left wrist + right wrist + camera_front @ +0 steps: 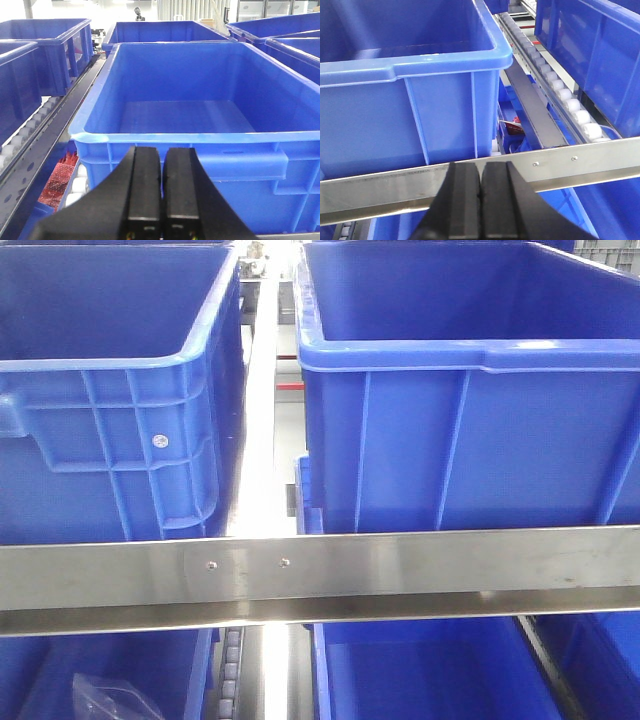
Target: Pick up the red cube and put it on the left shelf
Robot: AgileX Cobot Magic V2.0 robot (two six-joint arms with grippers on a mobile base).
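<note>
Black left gripper (pixel 160 187) and right gripper (pixel 481 200) both pressed together, holding nothing. Just beyond, the steel shelf (pixel 400 570) rail carries blue crates (pixel 470 390); the crate (pixel 190 115) facing the left gripper is empty. Red cube not visible.

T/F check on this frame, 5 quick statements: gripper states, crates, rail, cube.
1. The left gripper is shut with nothing between its fingers. True.
2. The right gripper holds the red cube. False: it is shut and holds nothing; no red cube can be made out in any view.
3. The blue crate ahead of the left gripper looks empty. True.
4. The steel front rail has two small screw heads. True.
5. In the front view, the two upper crates touch side by side. False: a gap with a pale strip separates the left crate from the right crate.
</note>
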